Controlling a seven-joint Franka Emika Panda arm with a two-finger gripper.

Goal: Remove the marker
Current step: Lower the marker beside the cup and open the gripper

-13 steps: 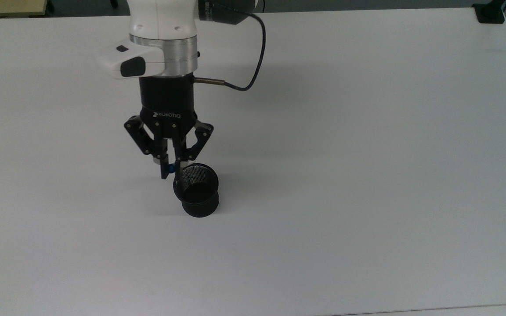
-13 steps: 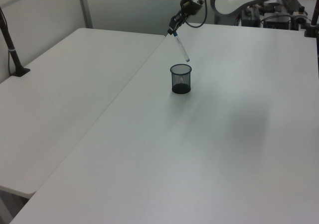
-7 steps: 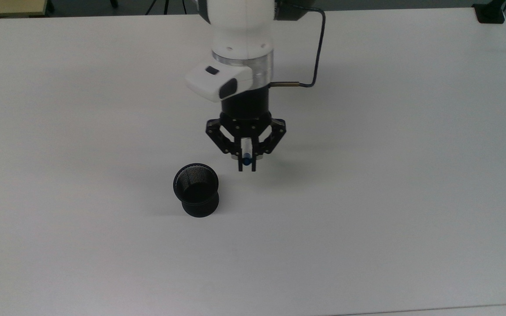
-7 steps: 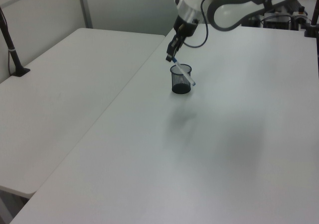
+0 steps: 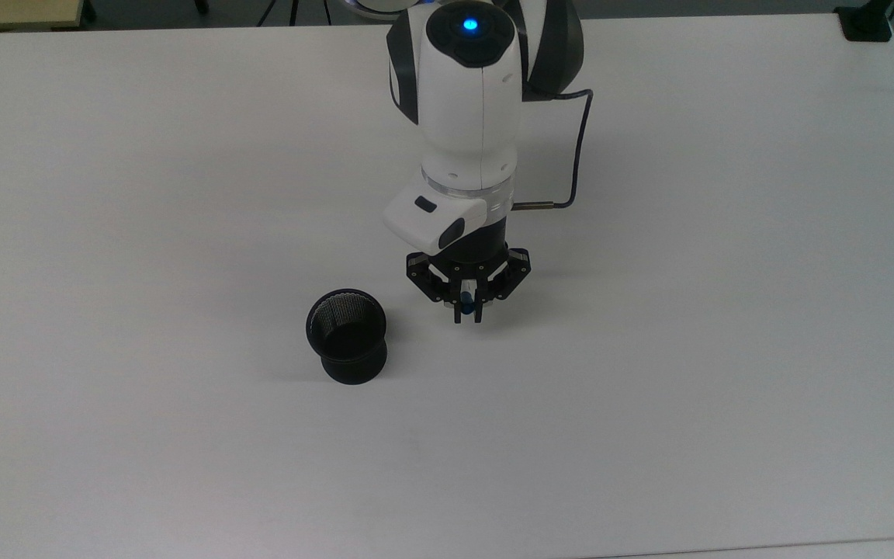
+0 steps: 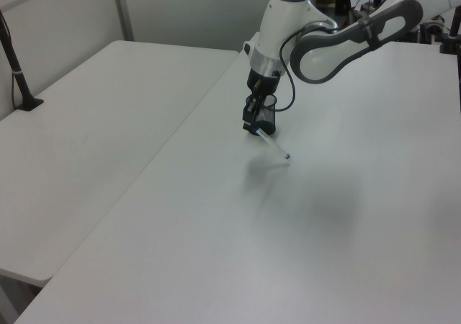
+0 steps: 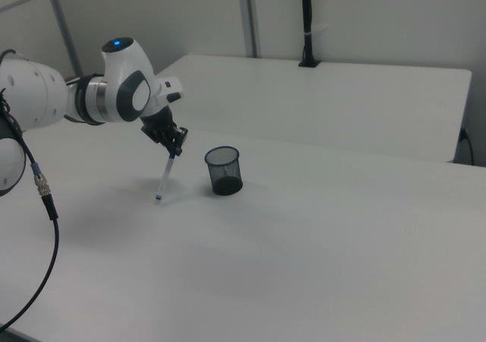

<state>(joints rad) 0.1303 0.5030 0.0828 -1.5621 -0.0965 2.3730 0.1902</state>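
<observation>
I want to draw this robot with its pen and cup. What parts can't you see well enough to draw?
- The marker: the print on its barrel is too small in the right view; in the top view the gripper hides most of it.
- Black mesh cup: in the left view the gripper and arm stand in front of it.
- Whether the marker's low tip touches the table: too small to tell.

So a second ago the pincer (image 5: 468, 313) was well above the cup's (image 5: 347, 347) rim with the marker (image 6: 272, 145) hanging over it. It's since carried the marker off to the top view's right, clear of the cup, and come down low; in the right view the marker's lower tip is now close to the tabletop (image 5: 687, 349).
</observation>
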